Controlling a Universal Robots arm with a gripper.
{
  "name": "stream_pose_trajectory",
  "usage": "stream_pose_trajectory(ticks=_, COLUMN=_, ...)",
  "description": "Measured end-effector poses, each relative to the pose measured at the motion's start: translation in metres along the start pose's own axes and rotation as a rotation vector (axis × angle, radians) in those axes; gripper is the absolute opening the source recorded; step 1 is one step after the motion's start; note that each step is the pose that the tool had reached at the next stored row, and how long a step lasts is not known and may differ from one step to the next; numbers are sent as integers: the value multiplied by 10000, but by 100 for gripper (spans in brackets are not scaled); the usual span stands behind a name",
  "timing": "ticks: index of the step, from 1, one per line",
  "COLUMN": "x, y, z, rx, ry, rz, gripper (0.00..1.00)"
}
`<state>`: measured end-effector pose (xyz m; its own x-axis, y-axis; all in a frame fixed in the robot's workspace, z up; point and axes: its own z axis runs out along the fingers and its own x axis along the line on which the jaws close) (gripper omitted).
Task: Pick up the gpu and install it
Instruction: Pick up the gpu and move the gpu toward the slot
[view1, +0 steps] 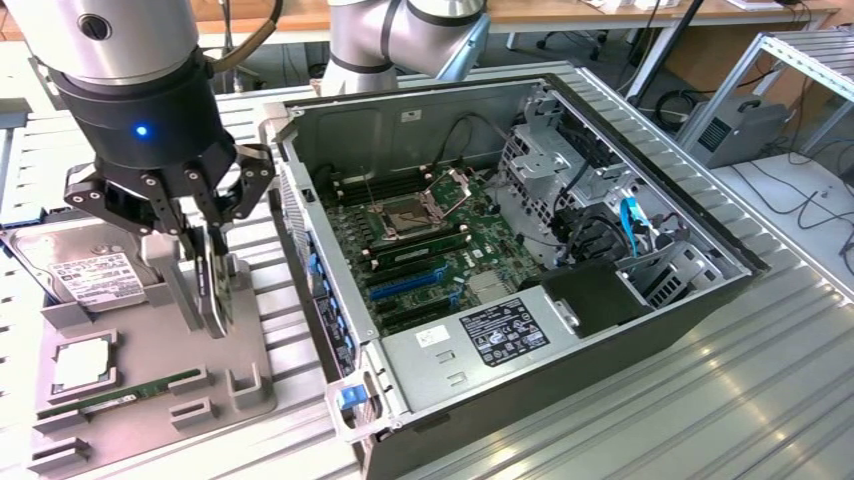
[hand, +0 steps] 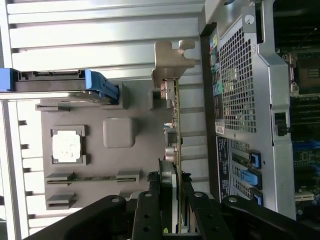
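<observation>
Gripper (view1: 200, 255): fingers partly closed, clamping both faces of the gpu (view1: 216, 298).
Gpu: upright on edge at the grey tray (view1: 147, 415), just beside the open computer case (view1: 641, 300).
Hard drive (view1: 87, 275), memory stick (view1: 120, 392): same tray, on the tabletop (view1: 747, 400).

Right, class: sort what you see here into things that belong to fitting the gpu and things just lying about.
Job in hand: gpu, gripper clamped on it, open computer case.
Lying about: hard drive, processor chip, memory stick.
</observation>
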<state>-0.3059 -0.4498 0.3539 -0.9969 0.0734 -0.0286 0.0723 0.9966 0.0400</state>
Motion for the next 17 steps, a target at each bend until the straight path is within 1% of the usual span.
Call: stream_pose_trajectory(ticks=17, x=-2, y=3, z=-80, rx=-1, ry=-1, rz=0, gripper=27)
